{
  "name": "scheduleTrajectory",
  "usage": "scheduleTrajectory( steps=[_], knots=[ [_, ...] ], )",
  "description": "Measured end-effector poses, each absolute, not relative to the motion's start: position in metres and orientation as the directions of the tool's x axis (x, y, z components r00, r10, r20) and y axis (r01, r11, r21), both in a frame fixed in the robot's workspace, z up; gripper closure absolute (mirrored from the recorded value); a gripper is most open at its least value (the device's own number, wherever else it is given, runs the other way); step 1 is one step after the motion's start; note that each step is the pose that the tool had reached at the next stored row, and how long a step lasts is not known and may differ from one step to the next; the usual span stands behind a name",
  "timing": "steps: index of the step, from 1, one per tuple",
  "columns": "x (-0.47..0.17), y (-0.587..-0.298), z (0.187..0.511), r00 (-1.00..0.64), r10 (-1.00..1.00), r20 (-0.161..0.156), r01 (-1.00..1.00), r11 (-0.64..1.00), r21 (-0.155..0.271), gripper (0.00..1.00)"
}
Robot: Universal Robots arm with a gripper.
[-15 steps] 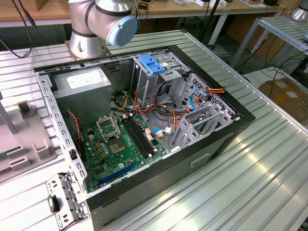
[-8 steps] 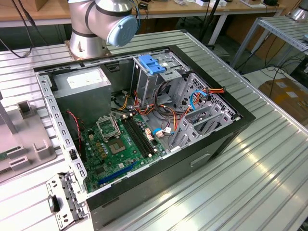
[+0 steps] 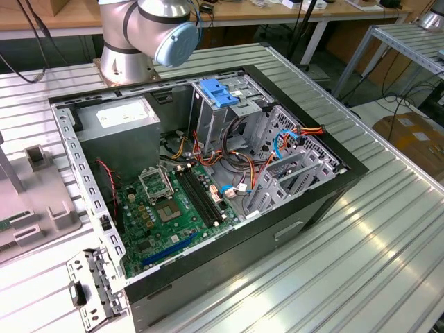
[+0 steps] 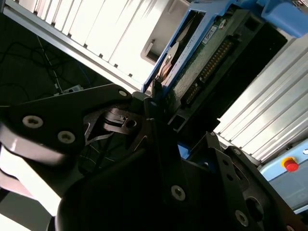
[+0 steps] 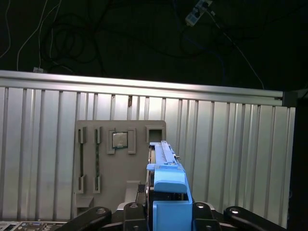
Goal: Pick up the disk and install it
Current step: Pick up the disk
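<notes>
Black gripper (image 5: 171, 214), jaws closed on the disk (image 5: 169, 185), one finger on each flat face, seen in both wrist views.

- Disk: held on edge; blue plastic rail uppermost in the first wrist view; green circuit board and connector row (image 4: 207, 62) exposed in the second wrist view.
- Beneath the disk: grey fixture plate (image 5: 120, 178) with recessed slots, one holding a processor chip (image 5: 120, 140); whether the disk touches the plate cannot be told.
- Support: slatted aluminium table (image 5: 231, 159).
- Exterior view: open computer case (image 3: 291, 229) lying on its side; green motherboard (image 3: 163, 215) inside; grey power supply (image 3: 121, 128) toward the exterior view's left; blue latch (image 3: 218, 92) atop a metal drive cage (image 3: 291, 163); arm base (image 3: 149, 31) behind the case.
</notes>
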State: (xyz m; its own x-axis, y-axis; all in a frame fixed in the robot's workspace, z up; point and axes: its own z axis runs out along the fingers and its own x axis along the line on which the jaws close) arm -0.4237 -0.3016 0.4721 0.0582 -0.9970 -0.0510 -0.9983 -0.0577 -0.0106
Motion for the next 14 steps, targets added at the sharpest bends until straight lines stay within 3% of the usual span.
scheduleTrajectory(
  steps=[14],
  knots=[
    [-0.4187, -0.3026, 0.4721, 0.058, -0.997, -0.051, -0.998, -0.058, -0.011, 0.64]
  ],
)
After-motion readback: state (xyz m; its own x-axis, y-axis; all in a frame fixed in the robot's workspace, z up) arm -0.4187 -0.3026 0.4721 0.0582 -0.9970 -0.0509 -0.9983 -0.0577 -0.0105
